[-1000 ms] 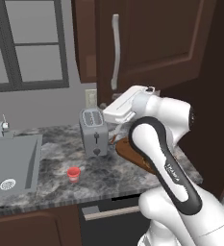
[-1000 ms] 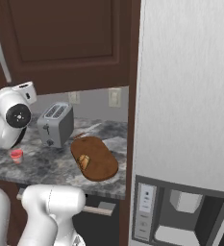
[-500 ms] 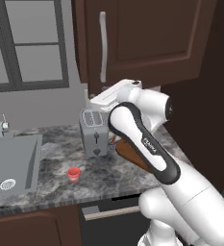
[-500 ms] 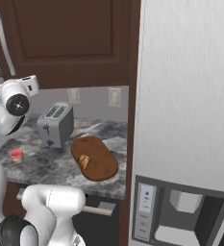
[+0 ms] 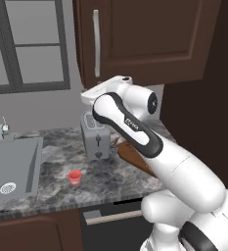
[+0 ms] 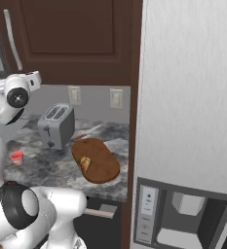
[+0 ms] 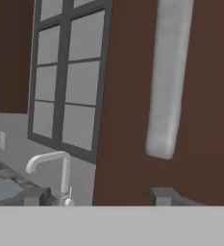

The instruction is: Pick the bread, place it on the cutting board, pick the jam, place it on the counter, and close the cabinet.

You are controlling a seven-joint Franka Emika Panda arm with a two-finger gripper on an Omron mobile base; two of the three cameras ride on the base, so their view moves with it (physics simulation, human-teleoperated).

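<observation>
1. Starting at the gripper (image 7: pixel 100 196): in the hand view its two dark finger tips stand well apart with nothing between them, so we'd call it released, not grasping anything. It sits up close to the cabinet door (image 7: pixel 200 96), just under the lower end of the silver bar handle (image 7: pixel 165 81).
2. The cabinet (image 5: pixel 145 39) is dark brown with a panelled door, and the door looks slightly ajar, so not quite shut. The handle (image 5: pixel 96 43) runs straight up and down along the door's left edge.
3. Below, on the grey-and-white marbled counter (image 5: pixel 52 166), we see a silver toaster (image 5: pixel 96 137) standing upright toward the back wall.
4. The jam (image 5: pixel 75 177) is a small squat red jar, upright, out in the open on the counter, nearer us and to the left of the toaster, not touching it.
5. The cutting board (image 6: pixel 95 159) is a reddish-brown oval lying flat to the right of the toaster, its long axis running from far-left to near-right.
6. The bread (image 6: pixel 85 163) is a small golden-brown lump on the board, around its middle.
7. Far left there's a sink (image 5: pixel 12 166) with a curved faucet (image 7: pixel 56 175), and a window (image 5: pixel 27 44) above it.
</observation>
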